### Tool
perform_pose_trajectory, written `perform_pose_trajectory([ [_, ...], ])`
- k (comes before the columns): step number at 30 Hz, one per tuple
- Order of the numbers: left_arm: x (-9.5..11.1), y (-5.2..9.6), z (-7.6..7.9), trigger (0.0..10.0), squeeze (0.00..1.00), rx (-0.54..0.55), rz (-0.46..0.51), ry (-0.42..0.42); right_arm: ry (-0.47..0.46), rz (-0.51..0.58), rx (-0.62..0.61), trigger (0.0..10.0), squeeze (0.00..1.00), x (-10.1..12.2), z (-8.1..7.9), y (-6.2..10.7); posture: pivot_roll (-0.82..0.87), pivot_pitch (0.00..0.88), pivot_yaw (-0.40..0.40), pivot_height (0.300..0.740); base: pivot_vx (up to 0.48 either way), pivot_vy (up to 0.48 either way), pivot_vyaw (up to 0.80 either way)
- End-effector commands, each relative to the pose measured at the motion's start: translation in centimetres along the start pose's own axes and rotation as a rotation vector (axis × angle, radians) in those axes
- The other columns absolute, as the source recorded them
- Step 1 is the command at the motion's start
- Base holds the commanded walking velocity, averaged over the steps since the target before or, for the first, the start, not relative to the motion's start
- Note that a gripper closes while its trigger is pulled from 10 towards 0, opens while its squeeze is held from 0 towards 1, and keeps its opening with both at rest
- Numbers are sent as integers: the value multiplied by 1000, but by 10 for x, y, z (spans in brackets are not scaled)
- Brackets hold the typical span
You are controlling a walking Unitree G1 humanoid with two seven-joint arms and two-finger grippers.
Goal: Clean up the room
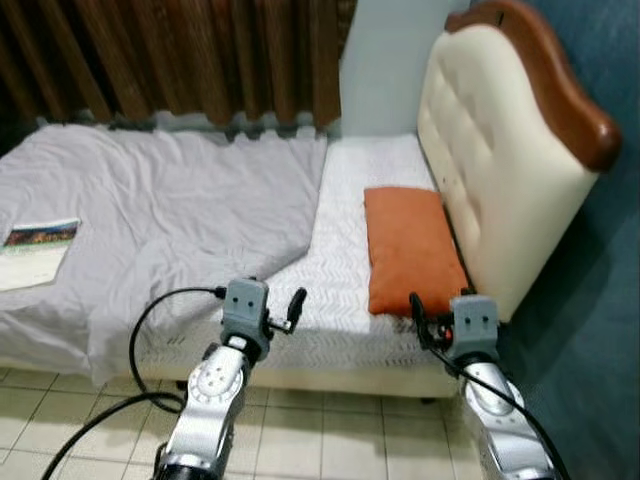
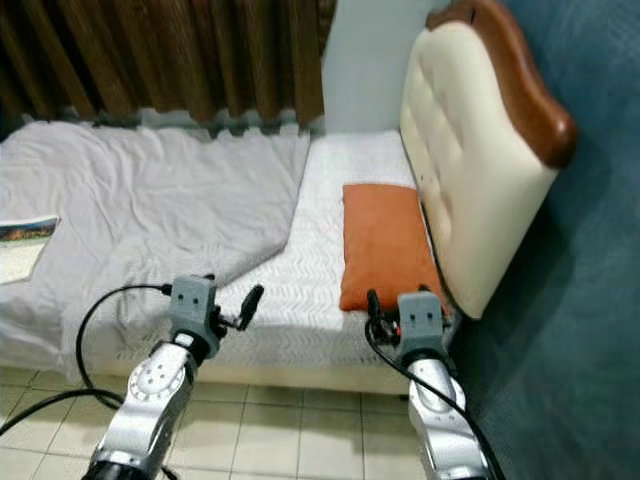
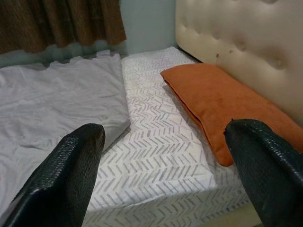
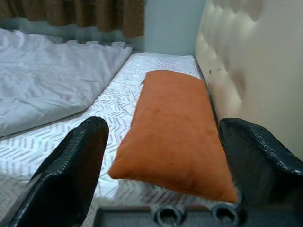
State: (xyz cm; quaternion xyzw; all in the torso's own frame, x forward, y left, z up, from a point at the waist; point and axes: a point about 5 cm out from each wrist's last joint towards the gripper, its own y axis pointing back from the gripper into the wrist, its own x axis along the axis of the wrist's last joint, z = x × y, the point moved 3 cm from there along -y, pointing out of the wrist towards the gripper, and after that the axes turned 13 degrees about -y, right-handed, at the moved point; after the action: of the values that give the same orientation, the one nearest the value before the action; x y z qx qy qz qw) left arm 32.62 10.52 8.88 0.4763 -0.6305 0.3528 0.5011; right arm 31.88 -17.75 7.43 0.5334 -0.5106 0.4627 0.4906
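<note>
An orange pillow lies flat on the patterned white sheet, close against the cream tufted headboard. A crumpled grey blanket covers the left and middle of the bed, its edge folded back short of the pillow. My left gripper is open, held off the bed's near edge and facing the bare sheet. My right gripper is also open and empty, just in front of the pillow's near end.
A thin book rests on the blanket at the far left. Brown curtains hang behind the bed. A dark blue wall runs close on the right. Tiled floor lies below, with a black cable looping from my left arm.
</note>
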Motion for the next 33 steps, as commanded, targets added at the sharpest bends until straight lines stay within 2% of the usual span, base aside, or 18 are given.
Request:
perform_pose_trajectory([
  [1, 0, 1, -7, 10000, 0, 19, -5, -6, -12, -5, 0, 10000, 0, 1, 0, -4, -68, 24, 31, 740, 315, 360, 0],
  [8, 3, -4, -14, 10000, 0, 13, 14, -31, -17, -23, 13, 10000, 0, -2, -4, -8, -58, 5, 24, 740, 309, 368, 0],
  [15, 5, -7, -17, 10000, 0, 28, 24, -46, -40, -26, 39, 10000, 0, -1, -7, -13, -55, 0, 21, 740, 306, 369, -793],
  [17, 0, -5, -18, 10000, 0, 63, -4, -79, -16, -40, 48, 10000, 0, -3, -8, -13, -55, 0, 20, 740, 0, 0, 0],
  [19, -2, -5, -18, 10000, 0, 73, -19, -76, -12, -47, 39, 10000, 0, -4, -7, -14, -54, 0, 19, 740, 0, 0, 0],
  [21, -2, -3, -12, 10000, 0, 64, -4, -28, -59, -48, 23, 10000, 0, -3, -5, -16, -55, 8, 16, 740, 0, 0, 0],
  [24, -3, -4, -12, 10000, 0, 69, -6, -4, -79, -47, 19, 10000, 0, -2, -4, -17, -55, 12, 13, 740, 0, 320, 0],
  [33, -6, -6, -23, 10000, 0, 106, -23, 18, -84, -48, 32, 10000, 0, -1, -5, -21, -51, 13, 10, 740, 0, 480, 0],
])
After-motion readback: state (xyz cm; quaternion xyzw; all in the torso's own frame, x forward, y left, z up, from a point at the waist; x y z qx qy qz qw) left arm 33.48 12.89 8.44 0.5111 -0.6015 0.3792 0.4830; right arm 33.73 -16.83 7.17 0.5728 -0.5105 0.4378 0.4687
